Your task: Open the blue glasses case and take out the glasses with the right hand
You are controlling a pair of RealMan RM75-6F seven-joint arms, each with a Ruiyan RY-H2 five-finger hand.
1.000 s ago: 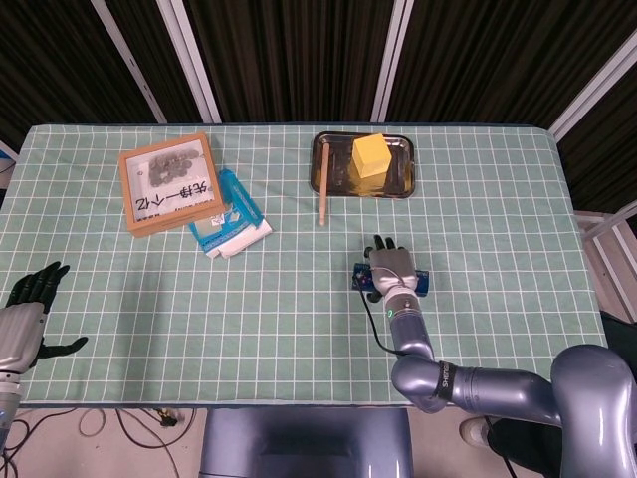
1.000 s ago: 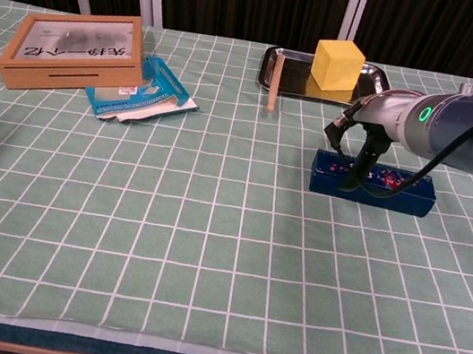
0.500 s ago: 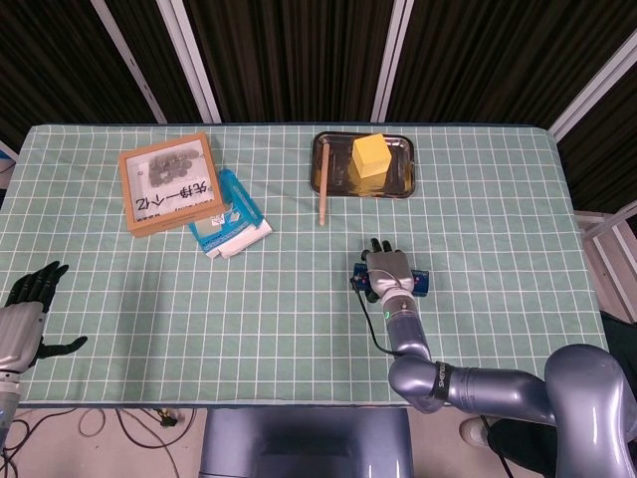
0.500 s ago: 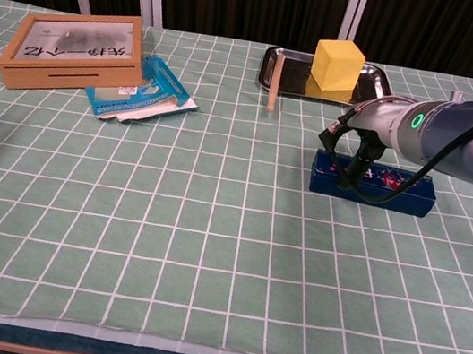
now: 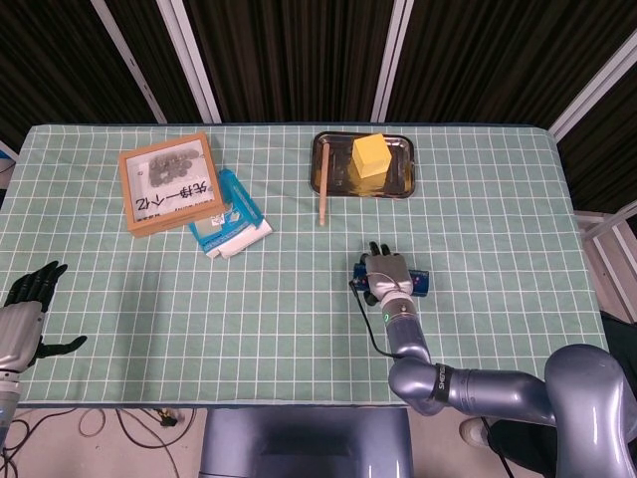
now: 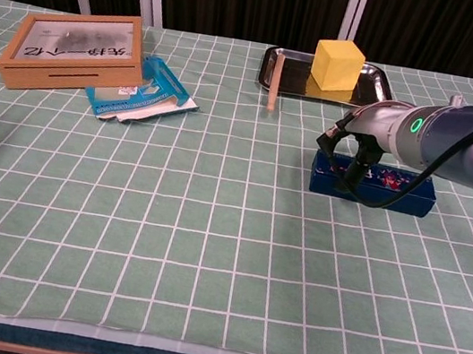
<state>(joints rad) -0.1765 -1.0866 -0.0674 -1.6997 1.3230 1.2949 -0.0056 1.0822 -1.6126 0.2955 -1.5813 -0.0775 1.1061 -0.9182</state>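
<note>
The blue glasses case [image 6: 393,191] lies closed on the green checked cloth, right of centre and in front of the metal tray. My right hand [image 6: 352,153] is arched over its left end, and the dark fingers [image 6: 347,175] reach down onto the case top and front. In the head view the right hand [image 5: 386,273] covers most of the case [image 5: 422,282], so only the two blue ends show. Whether the fingers actually clamp the case is hidden. No glasses are visible. My left hand [image 5: 27,302] hovers at the table's left front edge with its fingers spread and nothing in it.
A metal tray [image 6: 284,68] at the back holds a yellow block [image 6: 338,65] and a wooden stick [image 6: 273,81]. At the back left stands a wooden framed box [image 6: 74,49], with a blue and white packet [image 6: 142,92] beside it.
My right hand has sunk lower onto the left end of the case, and its fingers have come down closer around it. The case and the left hand have not moved.
</note>
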